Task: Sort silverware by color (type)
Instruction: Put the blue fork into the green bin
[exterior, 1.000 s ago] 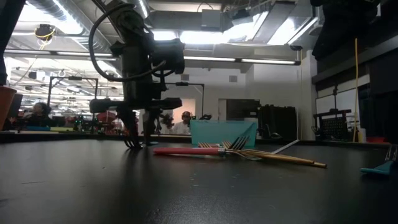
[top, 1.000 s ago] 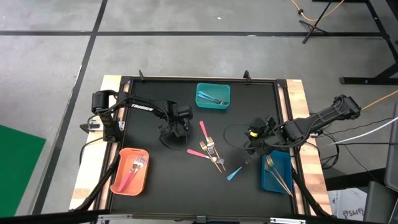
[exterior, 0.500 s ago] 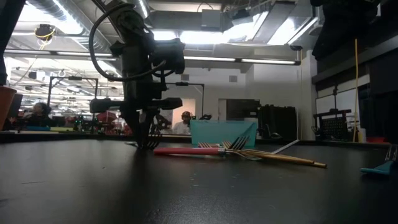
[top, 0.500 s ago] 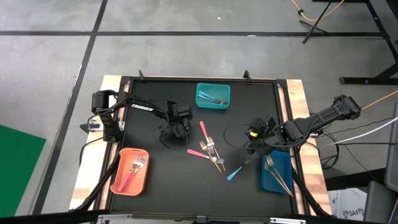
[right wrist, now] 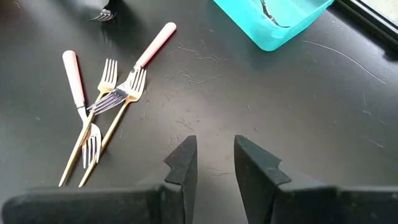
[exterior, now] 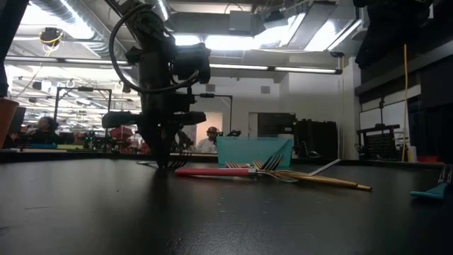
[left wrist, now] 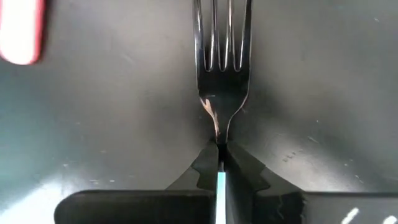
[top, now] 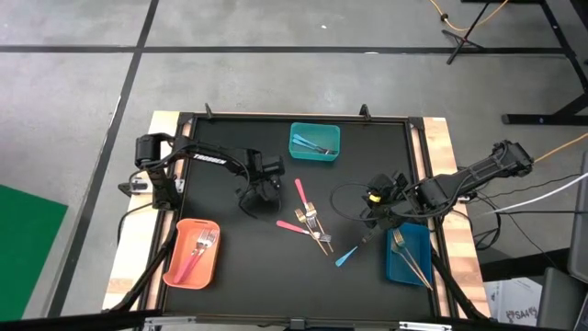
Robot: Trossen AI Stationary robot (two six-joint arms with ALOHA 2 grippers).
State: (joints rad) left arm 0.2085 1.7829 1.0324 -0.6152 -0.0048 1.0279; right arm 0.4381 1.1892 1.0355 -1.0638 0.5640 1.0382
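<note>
Left wrist view: left end effector (left wrist: 219, 163) clenched on a fork (left wrist: 222, 68), pinching its light-blue handle; most of that handle is hidden between the fingers. Fork lies on the surface (top: 220, 147) left of centre, open room around. Right end effector (right wrist: 214, 163), released and empty, hovers right of the mixed pile (top: 310, 223).

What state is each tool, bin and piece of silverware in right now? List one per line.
Left tool: shut on the light-blue fork, low at the table.
Right tool: open, empty.
Teal bin: holds silverware.
Orange bin: holds pink-handled silverware.
Blue bin: holds gold-handled forks.
Pink and gold forks: loose, crossed on the table.
Light-blue utensil: loose on the table.
</note>
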